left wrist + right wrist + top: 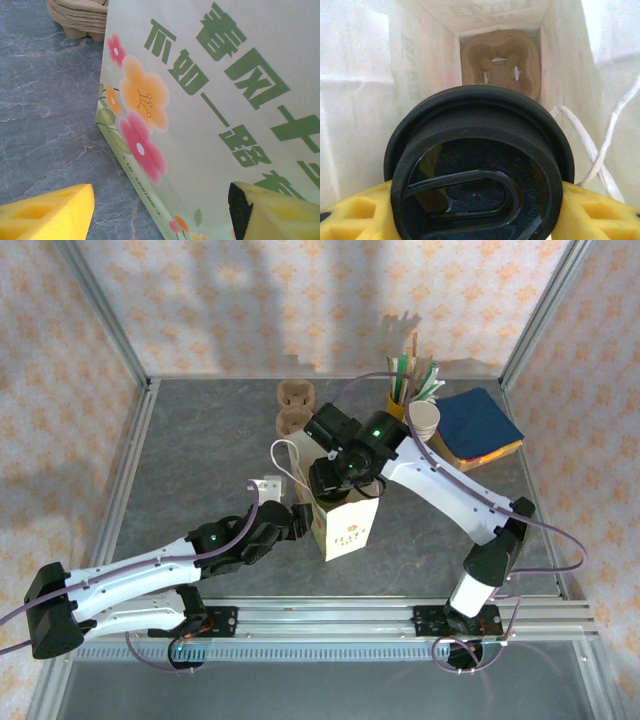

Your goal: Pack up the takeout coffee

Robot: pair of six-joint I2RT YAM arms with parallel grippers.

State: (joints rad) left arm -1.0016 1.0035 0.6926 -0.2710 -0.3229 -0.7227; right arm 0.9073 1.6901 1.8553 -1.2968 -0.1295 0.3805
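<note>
The takeout coffee's lid (479, 175) hides its cup (bag (225, 125) print cropped).

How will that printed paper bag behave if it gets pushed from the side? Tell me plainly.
The paper bag stands tall on a narrow base, so it would probably tip or slide easily. Light shows through its walls, so they likely buckle under a push. The cardboard carrier at its bottom may steady it slightly.
</note>
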